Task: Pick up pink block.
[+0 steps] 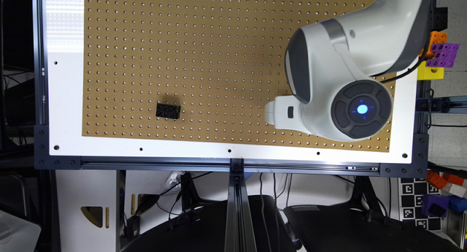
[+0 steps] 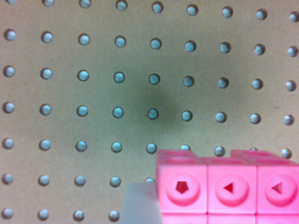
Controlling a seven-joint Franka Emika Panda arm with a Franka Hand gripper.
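The pink block [image 2: 229, 189] is a bright pink brick with round holes, seen very close in the wrist view over the brown pegboard [image 2: 117, 93]. A pale, blurred part of my gripper [image 2: 138, 205] sits right against one end of the block. In the exterior view the white gripper [image 1: 279, 115] hangs over the pegboard [image 1: 219, 62] toward the exterior view's right. There the arm covers the pink block.
A black brick [image 1: 168, 110] lies on the pegboard toward the exterior view's left. Purple [image 1: 442, 55], orange [image 1: 436, 40] and yellow [image 1: 430, 72] blocks are stacked off the board's right edge. The white table border [image 1: 233, 149] frames the board.
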